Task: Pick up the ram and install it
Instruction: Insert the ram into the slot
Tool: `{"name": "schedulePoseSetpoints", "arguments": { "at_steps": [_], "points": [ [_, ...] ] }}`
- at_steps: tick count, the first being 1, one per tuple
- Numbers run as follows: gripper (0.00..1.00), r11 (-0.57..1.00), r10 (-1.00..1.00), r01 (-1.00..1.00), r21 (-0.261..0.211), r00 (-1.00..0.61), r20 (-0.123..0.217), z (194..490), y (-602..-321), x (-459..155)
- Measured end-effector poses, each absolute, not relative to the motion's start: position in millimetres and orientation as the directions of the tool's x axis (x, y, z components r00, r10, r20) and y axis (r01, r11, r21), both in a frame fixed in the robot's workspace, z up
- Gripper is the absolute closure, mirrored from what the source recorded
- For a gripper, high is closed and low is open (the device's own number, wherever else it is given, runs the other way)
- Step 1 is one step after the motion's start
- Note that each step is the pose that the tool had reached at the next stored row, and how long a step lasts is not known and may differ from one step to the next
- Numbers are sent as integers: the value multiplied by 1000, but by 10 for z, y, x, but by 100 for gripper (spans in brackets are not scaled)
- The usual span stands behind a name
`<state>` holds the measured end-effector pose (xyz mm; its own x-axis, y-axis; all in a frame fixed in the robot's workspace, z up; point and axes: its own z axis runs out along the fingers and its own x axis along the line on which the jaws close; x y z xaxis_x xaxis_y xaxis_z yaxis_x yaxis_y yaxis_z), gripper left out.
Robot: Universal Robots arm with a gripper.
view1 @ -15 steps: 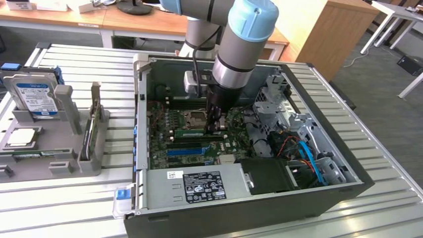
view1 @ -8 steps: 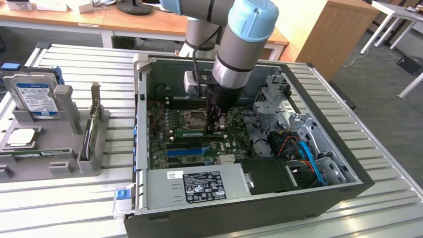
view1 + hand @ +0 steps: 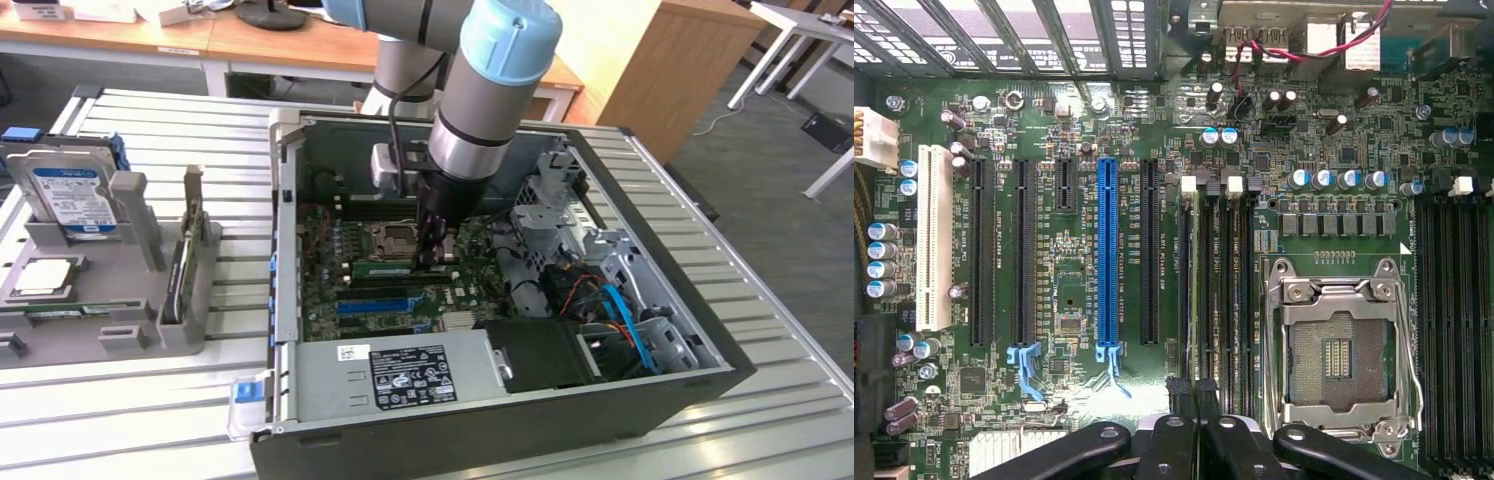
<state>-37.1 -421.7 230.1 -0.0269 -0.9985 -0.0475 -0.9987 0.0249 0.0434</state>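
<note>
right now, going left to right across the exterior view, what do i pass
blue-labelled silver hard drive → long thin green ram stick → bright blue cables → white desk leg

The motherboard [image 3: 1154, 110] looks matt green; its blue slot [image 3: 1106, 260] is glossy plastic, the socket frame [image 3: 1334, 292] shiny metal.

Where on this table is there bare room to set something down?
The table is bare on the exterior view's right of the computer case, and in front of the grey parts holder at that view's lower left. The gap between holder and case is narrow. Inside the case it is crowded: the arm stands over the motherboard.
</note>
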Motion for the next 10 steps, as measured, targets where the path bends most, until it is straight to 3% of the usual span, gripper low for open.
{"name": "schedulePoseSetpoints", "arguments": {
  "at_steps": [10],
  "points": [
    [88,25,-999,-999,43,-27,-47,2297,-4214,-371]
  ]
}}
